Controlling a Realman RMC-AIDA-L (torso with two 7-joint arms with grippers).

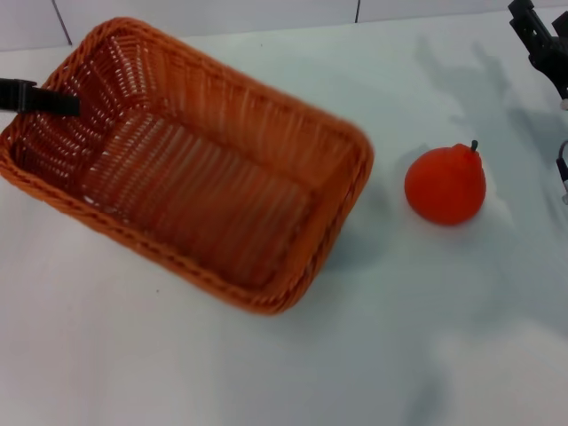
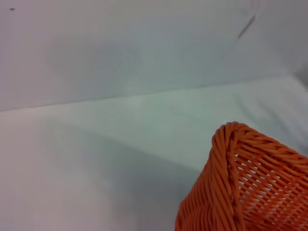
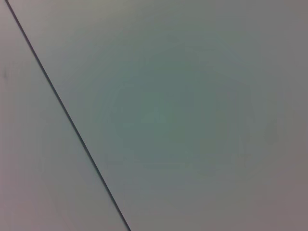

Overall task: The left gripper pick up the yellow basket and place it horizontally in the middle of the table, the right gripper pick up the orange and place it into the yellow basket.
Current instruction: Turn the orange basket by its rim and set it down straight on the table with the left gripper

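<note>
Held skewed above the left half of the table (image 1: 266,373): the yellow basket (image 1: 191,169), one corner pointing toward the orange (image 1: 445,185). Sitting stem-up just right of that corner, apart from the rim. Reaching in from the left edge over the basket's far-left rim: the left gripper (image 1: 40,98), finger state impossible to tell. Hanging at the far right corner: the right gripper (image 1: 543,40), open.

I see my left pincer (image 1: 53,102) at the left edge of the head frame, a slim black finger reaching in level toward the right. My right pincer (image 1: 540,40) sits in the upper right corner, mostly cut off by the frame.
</note>
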